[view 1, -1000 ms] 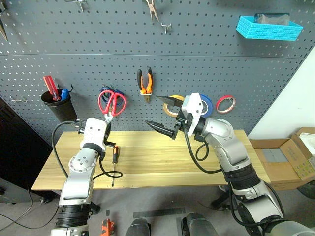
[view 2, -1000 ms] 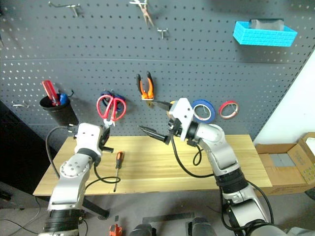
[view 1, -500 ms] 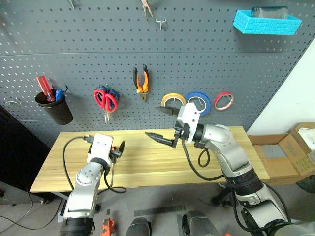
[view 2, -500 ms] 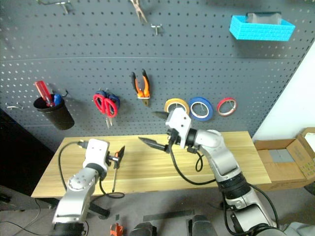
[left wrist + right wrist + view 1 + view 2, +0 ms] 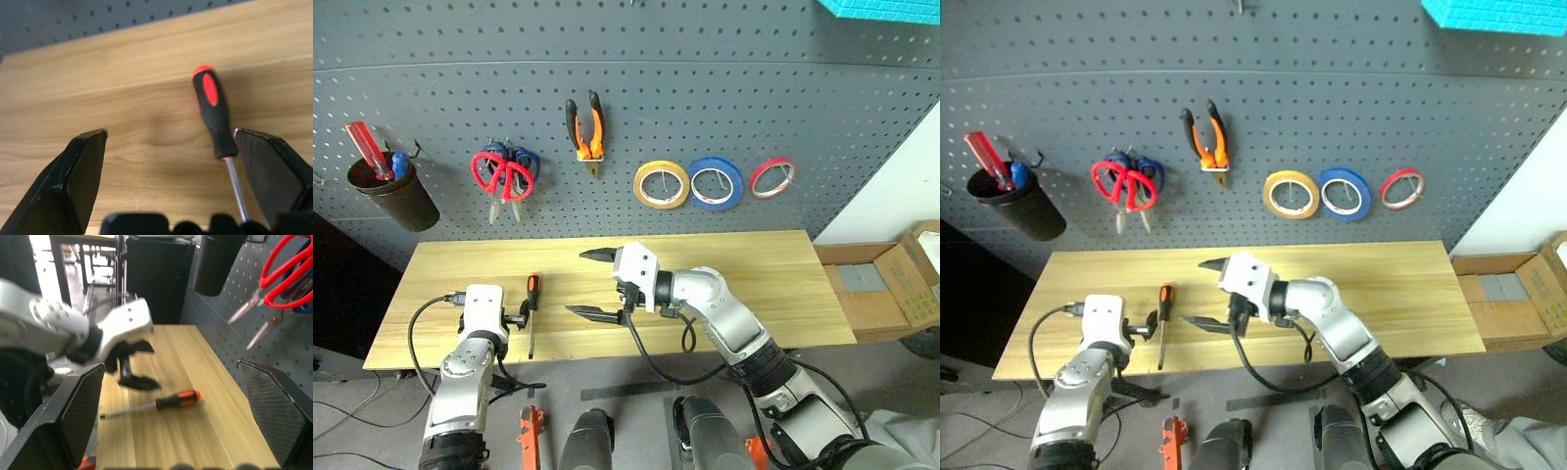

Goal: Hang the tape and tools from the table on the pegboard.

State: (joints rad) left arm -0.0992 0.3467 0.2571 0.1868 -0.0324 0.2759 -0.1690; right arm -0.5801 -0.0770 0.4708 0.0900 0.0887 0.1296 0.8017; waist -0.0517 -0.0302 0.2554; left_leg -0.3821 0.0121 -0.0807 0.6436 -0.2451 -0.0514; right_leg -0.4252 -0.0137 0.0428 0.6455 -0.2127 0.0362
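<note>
Screwdriver with black-and-orange handle (image 5: pixel 531 294) lay on the light wooden table (image 5: pixel 773 284), lower left of frame, just beside the spread-open left gripper (image 5: pixel 523 315). Right gripper (image 5: pixel 592 284) hung at centre, jaws wide, empty. Tan-yellow tape roll (image 5: pixel 661 184) hung on the grey pegboard (image 5: pixel 705 88).

You have a blue tape roll (image 5: pixel 715 183), a thin red tape roll (image 5: pixel 772 177), a black cup (image 5: pixel 394 193) and a cardboard box (image 5: pixel 891 290).

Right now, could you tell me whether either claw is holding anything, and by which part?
Nothing is held. The left claw is open over the table beside the screwdriver; the right claw is open and empty.
</note>
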